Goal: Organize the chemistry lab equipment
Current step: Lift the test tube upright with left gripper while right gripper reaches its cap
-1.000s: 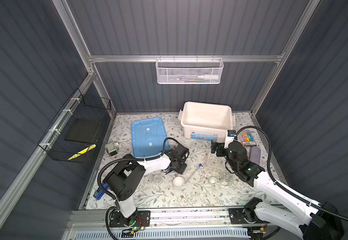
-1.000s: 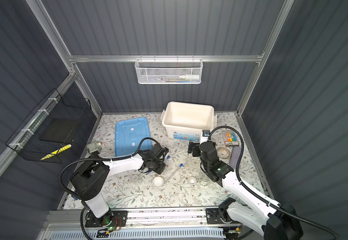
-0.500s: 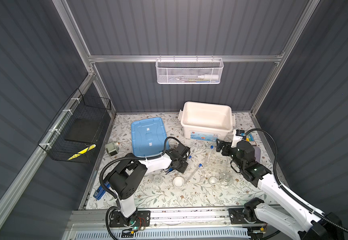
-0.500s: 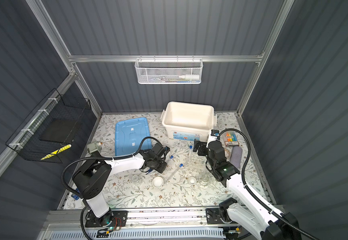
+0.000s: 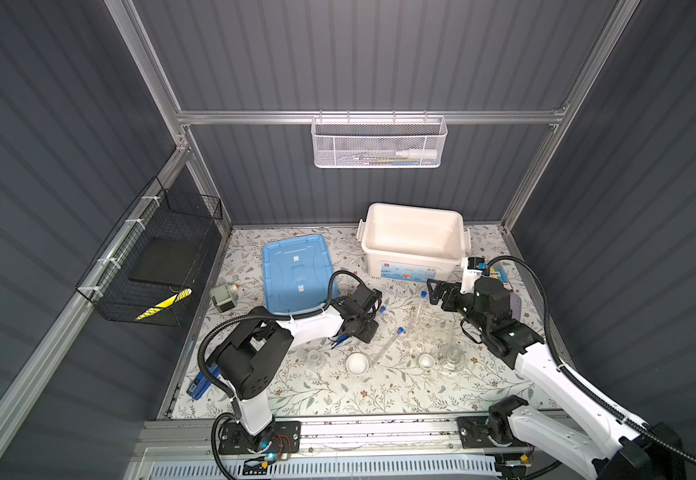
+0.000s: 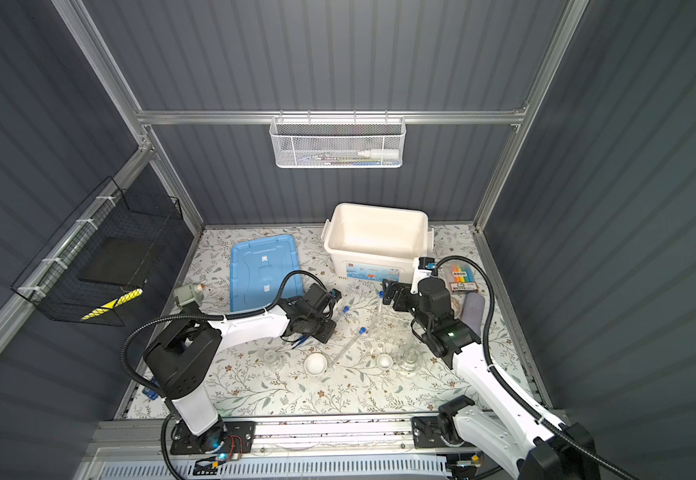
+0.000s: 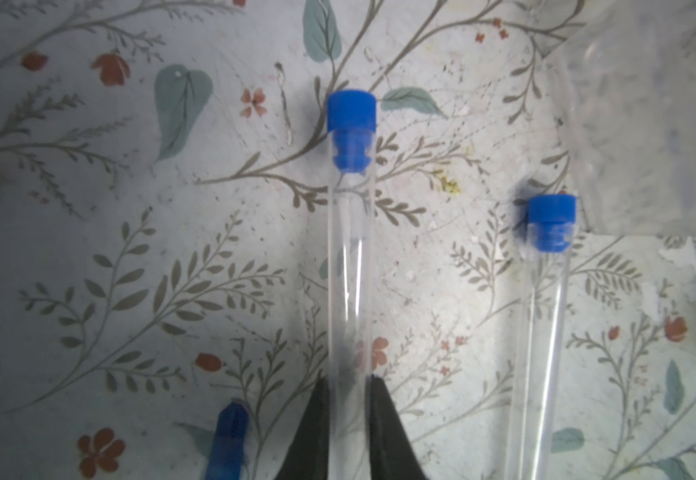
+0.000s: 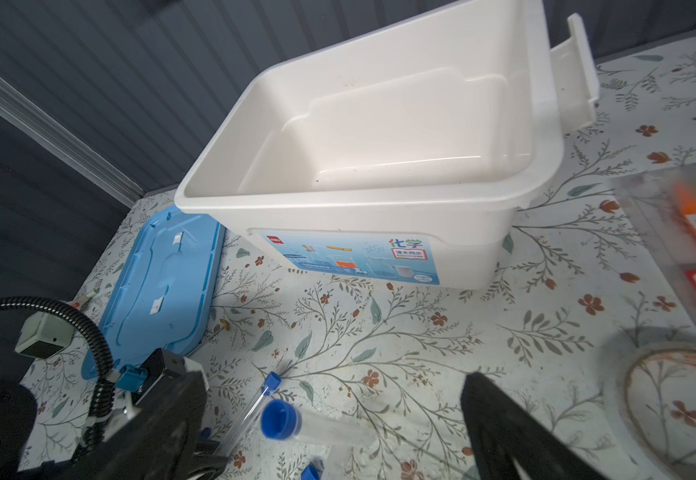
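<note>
My left gripper (image 7: 348, 384) is shut on a clear blue-capped test tube (image 7: 350, 257), low over the floral mat; both top views show this gripper (image 5: 368, 328) (image 6: 325, 328). A second test tube (image 5: 386, 347) lies beside it, and blue tweezers (image 5: 338, 340) lie by the left fingers. A third test tube (image 5: 422, 301) stands in the clear rack (image 5: 431, 328). My right gripper (image 5: 437, 293) (image 8: 334, 399) hangs wide open just above that tube (image 8: 321, 432), not touching it. Two small flasks (image 5: 314, 359) (image 5: 451, 357) and two white dishes (image 5: 356, 363) (image 5: 425, 360) sit nearer the front.
A white bin (image 5: 408, 270) stands open at the back, with its blue lid (image 5: 296, 274) flat to the left. A grey motor (image 5: 222, 294) and a blue stapler (image 5: 199, 384) sit at the left edge. A marker pack (image 5: 498, 272) and a tape roll (image 8: 670, 399) lie at the right.
My right arm has drawn back to the right, its open gripper now clear of the tube standing in the rack. My left gripper has stayed on its tube with barely any movement.
</note>
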{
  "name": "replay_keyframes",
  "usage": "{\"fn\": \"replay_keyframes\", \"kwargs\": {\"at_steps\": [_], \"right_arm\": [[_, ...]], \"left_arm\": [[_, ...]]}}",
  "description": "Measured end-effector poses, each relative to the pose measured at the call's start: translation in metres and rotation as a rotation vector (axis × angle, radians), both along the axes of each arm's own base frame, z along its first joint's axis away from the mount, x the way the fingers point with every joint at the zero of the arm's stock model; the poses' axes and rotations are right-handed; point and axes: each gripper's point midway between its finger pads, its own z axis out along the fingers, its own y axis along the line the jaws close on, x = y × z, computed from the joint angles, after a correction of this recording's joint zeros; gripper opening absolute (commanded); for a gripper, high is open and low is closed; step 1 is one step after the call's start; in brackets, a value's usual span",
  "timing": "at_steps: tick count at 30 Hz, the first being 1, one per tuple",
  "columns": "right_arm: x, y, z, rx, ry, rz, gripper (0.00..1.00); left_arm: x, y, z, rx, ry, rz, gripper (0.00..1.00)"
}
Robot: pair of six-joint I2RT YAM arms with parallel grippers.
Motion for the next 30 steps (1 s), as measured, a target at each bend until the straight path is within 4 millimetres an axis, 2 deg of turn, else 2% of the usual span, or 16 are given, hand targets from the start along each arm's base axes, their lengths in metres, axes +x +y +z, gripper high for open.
{"fn": "replay_keyframes", "kwargs": {"at_steps": [6,15,21,30], "right_arm": [[0.002,0.01,0.019,0.027,-0.015,0.048,0.95],[0.012,0.034,0.023,0.045,0.057,0.142,0.9],[0.024,0.053,0.025,0.078,0.125,0.225,0.83],[0.031,0.063,0.012,0.168,0.246,0.295,0.73]], "left_arm": [[0.01,-0.008,0.033,-0.069,-0.081,0.002,0.13],[0.024,-0.022,0.088,-0.192,-0.224,-0.018,0.13],[0.031,-0.03,0.103,-0.226,-0.28,-0.038,0.13],[0.041,-0.041,0.127,-0.281,-0.346,-0.054,0.13]]}}
